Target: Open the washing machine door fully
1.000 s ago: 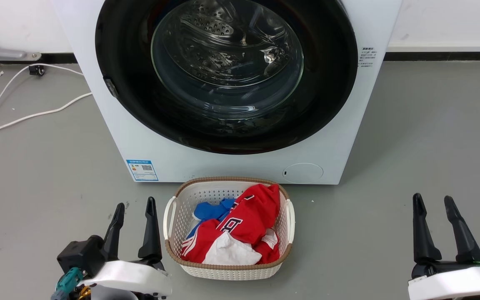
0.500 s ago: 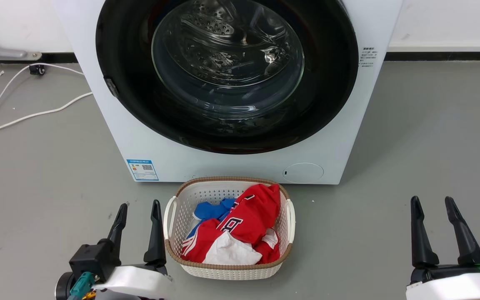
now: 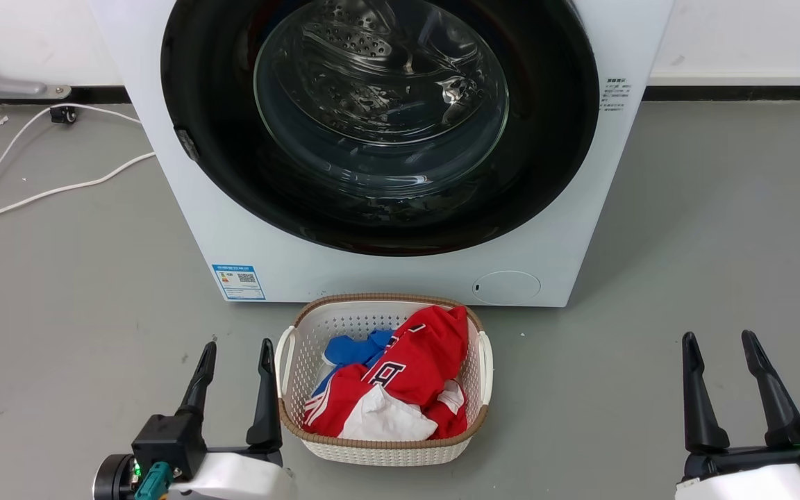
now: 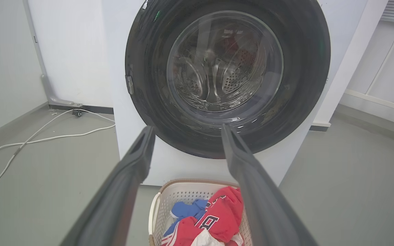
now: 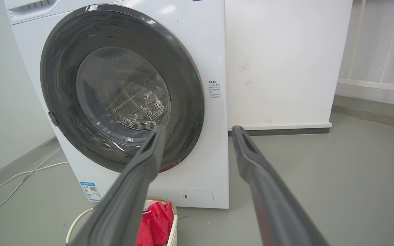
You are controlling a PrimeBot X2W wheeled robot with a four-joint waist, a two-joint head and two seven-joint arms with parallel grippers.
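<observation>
Left gripper (image 3: 239,342), spread, edged toward basket (image 3: 372,455) | right gripper (image 3: 717,334) spread | basket before closed door (image 3: 219,139)

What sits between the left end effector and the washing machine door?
Head view: bare floor, then the white lower front of the washing machine with its blue label. The laundry basket stands beside the left end effector, to its right.

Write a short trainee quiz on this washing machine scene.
1. True or false: the large round glossy black washing machine door is shut against the boxy white washing machine.
2. The white perforated plastic basket of clothes stands: A) before the machine, B) on top of it, C) behind it.
3. Fill in: both the left gripper and the right gripper are ____.
Key: 1 true; 2 A; 3 open.
</observation>
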